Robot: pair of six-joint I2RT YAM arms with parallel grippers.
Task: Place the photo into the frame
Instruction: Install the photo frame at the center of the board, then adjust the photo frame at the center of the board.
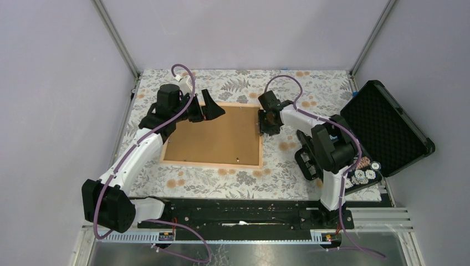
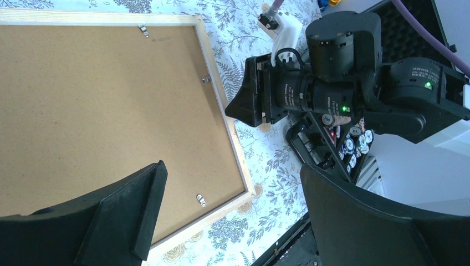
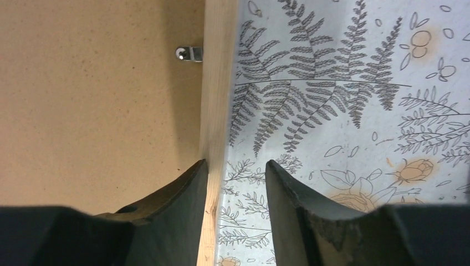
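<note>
Showing the photo (image 1: 213, 136) board-side up inside the frame (image 1: 210, 164): seemingly seated. Hovering with left gripper (image 2: 233, 170) wide apart, right gripper (image 3: 235, 163) narrowly parted beside its rail, clamping nothing; perhaps only tabs (image 2: 202, 200) left.

My fingers (image 2: 130, 213) stand wide apart, gripping nothing. The frame (image 2: 237, 147) lies flat on the flowered worktop (image 2: 271, 166), one corner just beyond the gap between my tips. The photo (image 2: 100, 111) fills it, brown back up, stretching ahead of one finger, with small metal clips (image 2: 206, 78) along the rail. Ahead of the other finger, the right arm (image 2: 332, 83) sits close beside that rail.
</note>
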